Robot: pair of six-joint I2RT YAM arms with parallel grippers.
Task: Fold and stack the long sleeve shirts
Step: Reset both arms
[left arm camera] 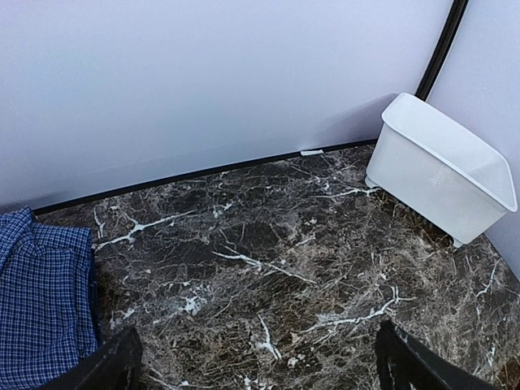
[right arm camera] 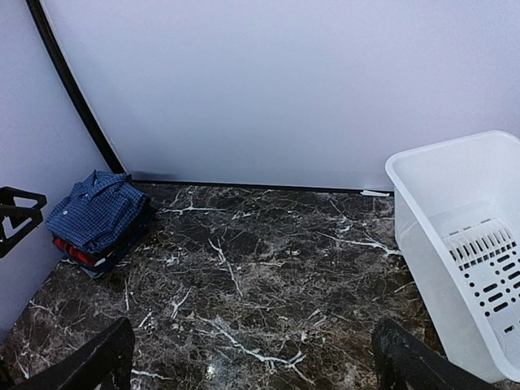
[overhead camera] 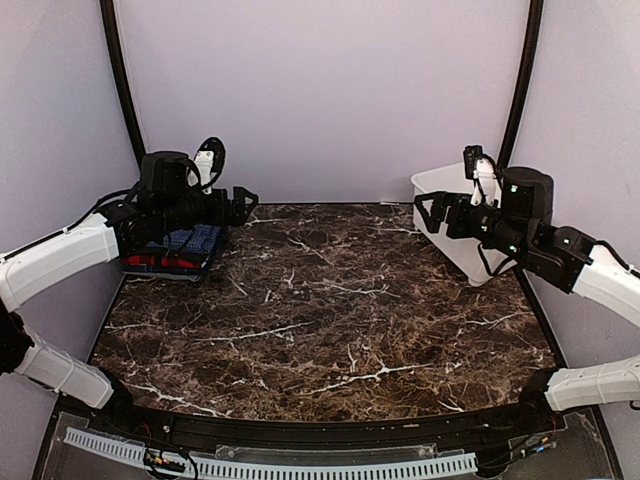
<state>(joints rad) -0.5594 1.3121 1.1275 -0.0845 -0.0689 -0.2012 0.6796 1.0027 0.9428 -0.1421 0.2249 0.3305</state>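
The long sleeve shirts lie folded in one stack [overhead camera: 185,250] at the table's far left corner. A blue checked shirt [right arm camera: 97,210] is on top, its collar toward the wall, with a red shirt [right arm camera: 71,252] and a dark layer [right arm camera: 122,242] under it. My left gripper [overhead camera: 240,205] hovers just right of the stack, open and holding nothing; in its own view the blue shirt [left arm camera: 41,301] sits at the left edge beside my left gripper [left arm camera: 260,361]. My right gripper [overhead camera: 430,212] hangs open and empty in front of the basket.
A white plastic basket [overhead camera: 445,190] stands at the back right against the wall, with nothing visible inside it [right arm camera: 439,154]. Dark marble tabletop [overhead camera: 330,310] spreads between the arms. Black frame posts [overhead camera: 120,80] rise at both back corners.
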